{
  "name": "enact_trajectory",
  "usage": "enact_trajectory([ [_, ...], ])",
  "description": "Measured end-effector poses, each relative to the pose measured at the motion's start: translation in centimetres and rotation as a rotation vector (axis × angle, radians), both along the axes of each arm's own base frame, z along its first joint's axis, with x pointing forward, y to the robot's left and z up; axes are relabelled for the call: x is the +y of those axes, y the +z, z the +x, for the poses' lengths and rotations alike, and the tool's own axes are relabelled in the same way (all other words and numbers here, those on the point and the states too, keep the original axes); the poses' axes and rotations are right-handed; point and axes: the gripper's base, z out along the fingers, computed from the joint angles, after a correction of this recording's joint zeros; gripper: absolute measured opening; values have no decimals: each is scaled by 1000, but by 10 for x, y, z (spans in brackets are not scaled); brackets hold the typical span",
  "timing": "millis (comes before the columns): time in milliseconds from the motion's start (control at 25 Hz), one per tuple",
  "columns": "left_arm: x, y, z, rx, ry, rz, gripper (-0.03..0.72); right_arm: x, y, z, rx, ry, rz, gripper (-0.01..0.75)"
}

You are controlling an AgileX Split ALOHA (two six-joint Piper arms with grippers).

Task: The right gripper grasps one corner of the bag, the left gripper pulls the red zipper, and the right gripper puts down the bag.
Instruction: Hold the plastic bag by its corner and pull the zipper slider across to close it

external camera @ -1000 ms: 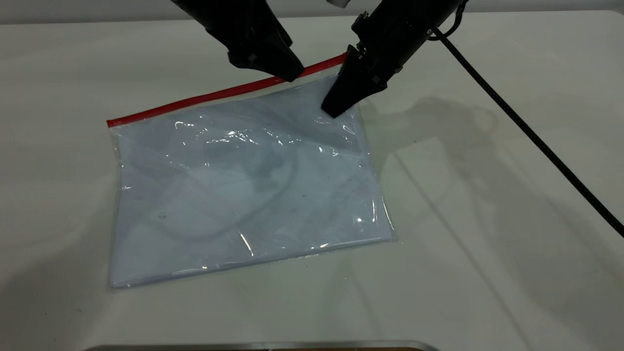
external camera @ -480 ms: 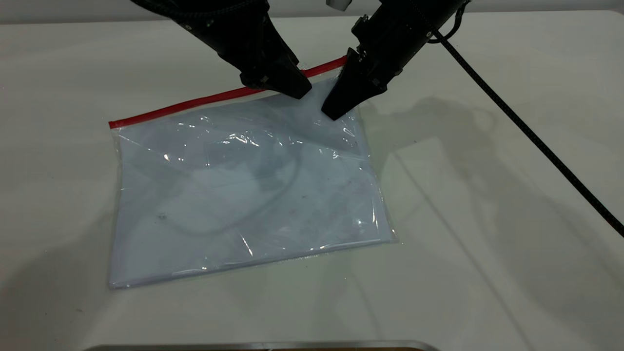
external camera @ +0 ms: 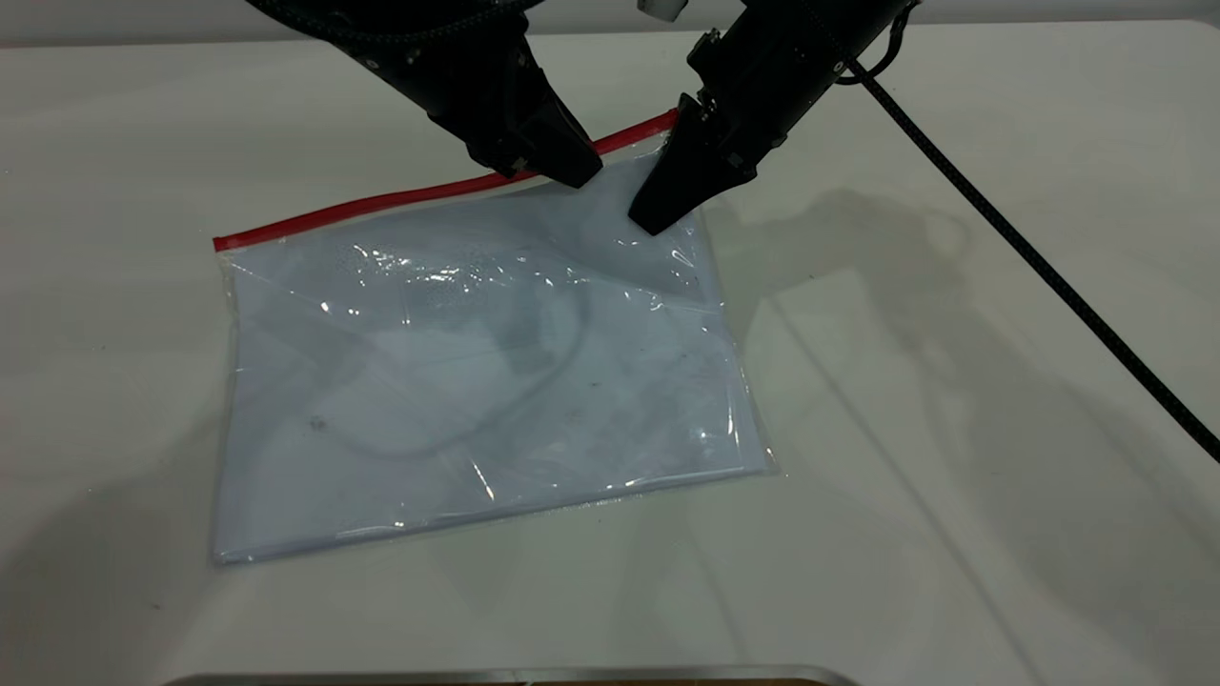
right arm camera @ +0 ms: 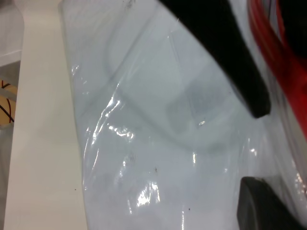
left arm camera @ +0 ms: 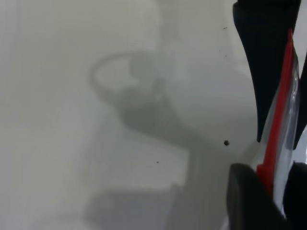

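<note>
Clear plastic makes up the bag, which lies flat across the centre of the exterior frame on the white table, pale blue-white sheets showing through it and glare streaking its upper half. The red zipper runs along its upper edge, from the left-centre of the frame up toward the top centre. The left gripper comes down from the upper left and sits on that strip right of its midpoint; in the left wrist view the red strip passes between its dark fingers, and its jaws are still closing on the zipper. The right gripper reaches in from the upper right, its tapered jaws over the corner of the bag where the red ends, tips against the plastic just below it; whether they pinch the plastic I cannot tell. A black braided cable trails from that arm down toward the right edge of the frame.
</note>
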Motion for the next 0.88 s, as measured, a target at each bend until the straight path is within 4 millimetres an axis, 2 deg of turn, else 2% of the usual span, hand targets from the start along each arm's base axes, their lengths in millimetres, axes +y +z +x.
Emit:
enact_trajectory([
  [200, -3, 3, 3, -23, 21, -49, 134, 0, 0, 0, 0, 0, -1, 34],
  [560, -5, 5, 4, -47, 21, -76, 115, 0, 0, 0, 0, 0, 0, 35],
  [880, -5, 5, 4, -46, 19, -78, 47, 0, 0, 0, 6, -7, -1, 36],
])
